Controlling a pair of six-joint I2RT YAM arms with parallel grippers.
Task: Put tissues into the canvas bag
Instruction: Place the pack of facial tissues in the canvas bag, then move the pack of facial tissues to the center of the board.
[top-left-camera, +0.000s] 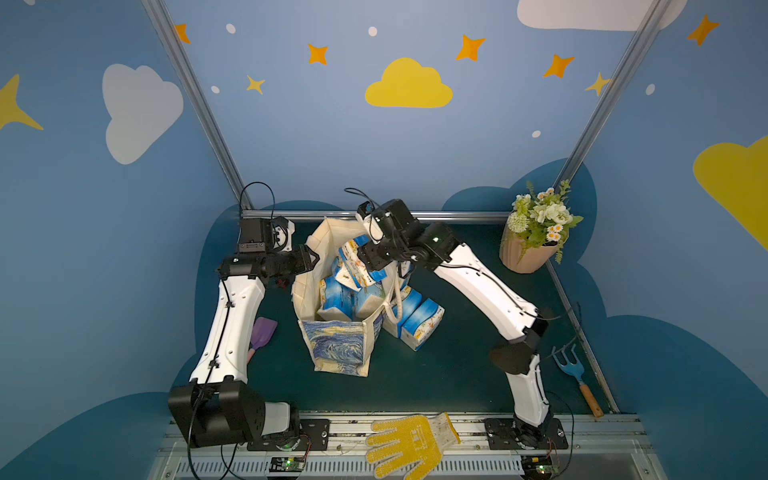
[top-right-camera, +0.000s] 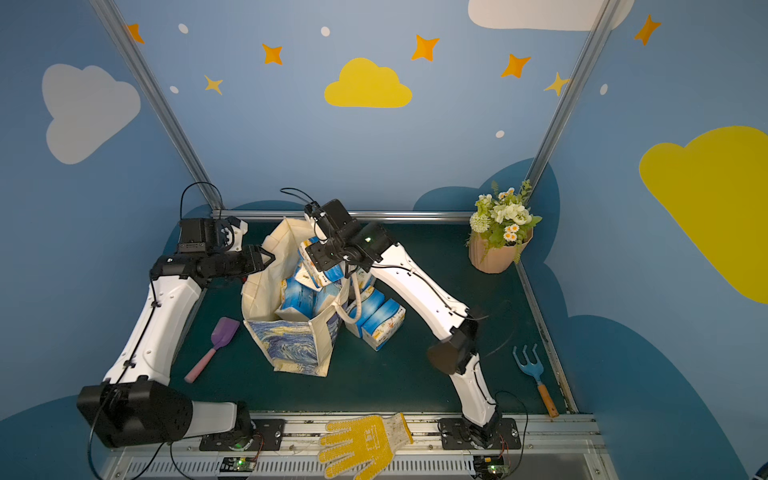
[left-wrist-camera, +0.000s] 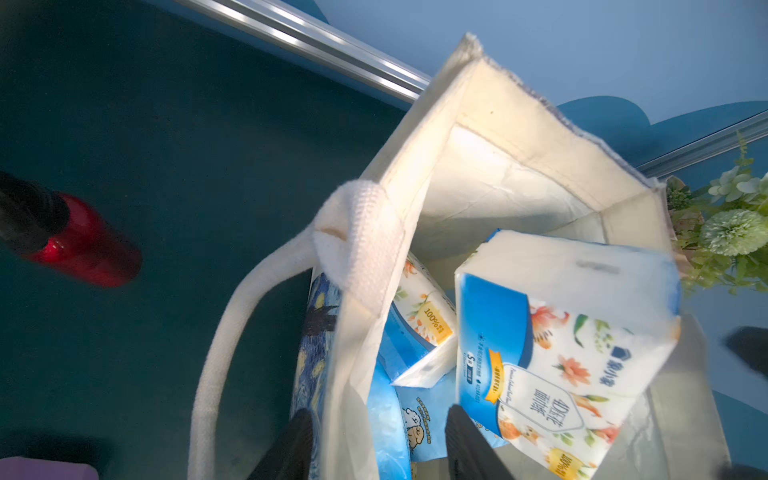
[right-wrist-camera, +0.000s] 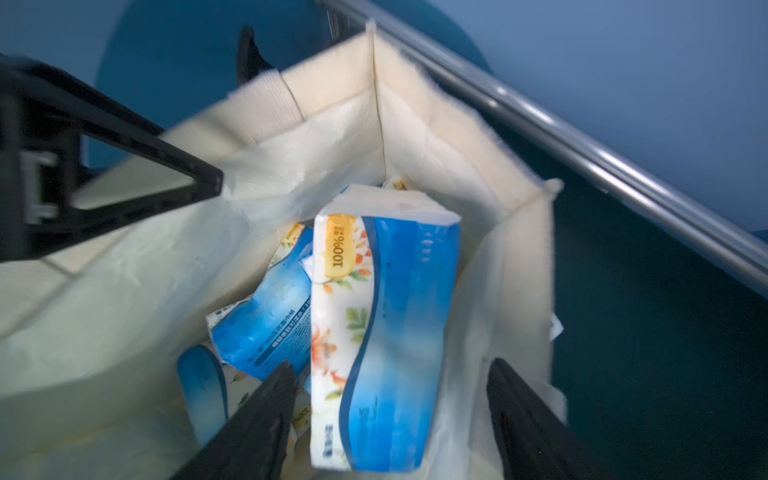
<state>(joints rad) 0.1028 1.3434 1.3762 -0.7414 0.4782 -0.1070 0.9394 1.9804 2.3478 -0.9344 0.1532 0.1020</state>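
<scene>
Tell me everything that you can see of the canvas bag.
The canvas bag stands upright on the dark green table, mouth open. Cream fabric inside, blue-yellow swirl print outside, cream strap handles. Several tissue packs lie inside; more packs stand beside it. The fingers of the left gripper stand open on both sides of its wall.

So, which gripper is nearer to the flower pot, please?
Right. The right gripper hangs over the canvas bag, toward the flower pot; the left gripper is open at the bag's opposite rim.
</scene>
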